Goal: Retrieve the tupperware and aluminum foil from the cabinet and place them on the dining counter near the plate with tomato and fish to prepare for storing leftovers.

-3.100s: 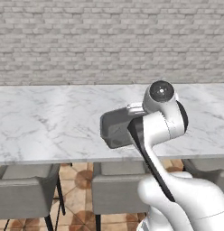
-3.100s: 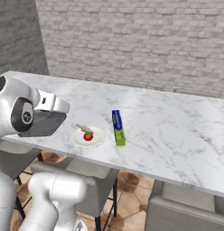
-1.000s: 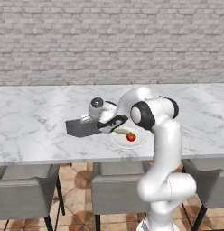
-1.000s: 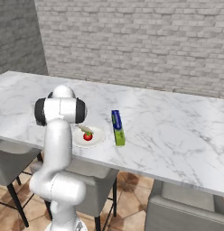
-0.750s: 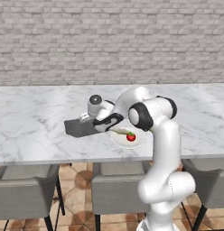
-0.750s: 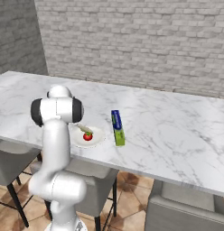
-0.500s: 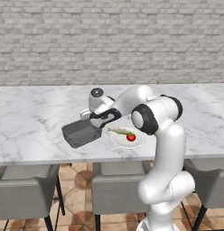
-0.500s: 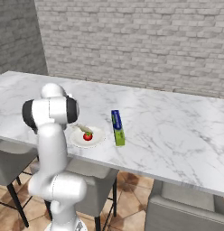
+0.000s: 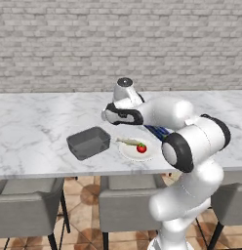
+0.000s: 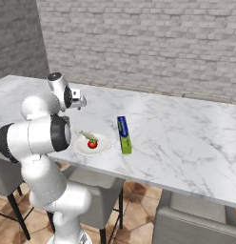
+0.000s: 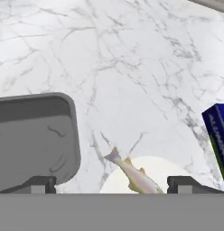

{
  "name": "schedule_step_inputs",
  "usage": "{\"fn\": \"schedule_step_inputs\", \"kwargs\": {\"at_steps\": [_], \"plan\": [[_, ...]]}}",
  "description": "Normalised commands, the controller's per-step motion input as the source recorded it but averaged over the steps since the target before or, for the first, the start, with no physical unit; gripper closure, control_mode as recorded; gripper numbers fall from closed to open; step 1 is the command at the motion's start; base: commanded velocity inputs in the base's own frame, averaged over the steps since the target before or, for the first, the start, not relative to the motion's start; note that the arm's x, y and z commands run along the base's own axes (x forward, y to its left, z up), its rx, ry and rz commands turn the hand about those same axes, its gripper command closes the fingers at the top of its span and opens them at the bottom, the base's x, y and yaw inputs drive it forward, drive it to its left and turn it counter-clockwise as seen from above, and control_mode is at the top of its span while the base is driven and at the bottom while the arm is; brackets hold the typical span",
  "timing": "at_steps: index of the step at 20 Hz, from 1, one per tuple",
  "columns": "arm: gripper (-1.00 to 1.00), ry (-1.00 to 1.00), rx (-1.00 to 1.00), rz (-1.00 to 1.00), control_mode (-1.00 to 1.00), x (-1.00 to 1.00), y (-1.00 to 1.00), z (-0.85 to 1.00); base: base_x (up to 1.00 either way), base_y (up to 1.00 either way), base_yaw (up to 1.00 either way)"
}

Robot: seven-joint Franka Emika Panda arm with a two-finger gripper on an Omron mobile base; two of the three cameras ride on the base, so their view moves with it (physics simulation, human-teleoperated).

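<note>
Grey brick wall (image 9: 69,44) backs the long white marble tabletop (image 9: 30,127), with grey chairs (image 9: 25,207) tucked under its near edge. Above it hangs the gripper (image 11: 111,182), released, its fingers (image 11: 39,184) spread wide and holding nothing. Below it and to one side sits the dark grey tupperware (image 9: 89,142), upright and empty. Just beside that, under the gripper, lies the plate (image 10: 93,145) with the fish (image 11: 132,173) and tomato (image 9: 141,148). Past the plate rests the aluminum foil (image 10: 123,135), flat.

tupperware (image 9: 89,142) dark grey | foil box (image 10: 122,134) blue, green end | tomato (image 9: 141,148) red | plate (image 10: 103,145) white
</note>
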Motion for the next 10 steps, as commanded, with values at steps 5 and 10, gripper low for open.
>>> {"fn": "schedule_step_inputs", "kwargs": {"at_steps": [5,10], "plan": [[-1.00,-0.34,0.05,-0.02,-1.00,-1.00,-0.64,0.44,0.00,0.00,0.00],[-1.00,-0.47,0.05,-0.03,-1.00,-1.00,-0.57,0.37,0.00,0.00,0.00]]}}
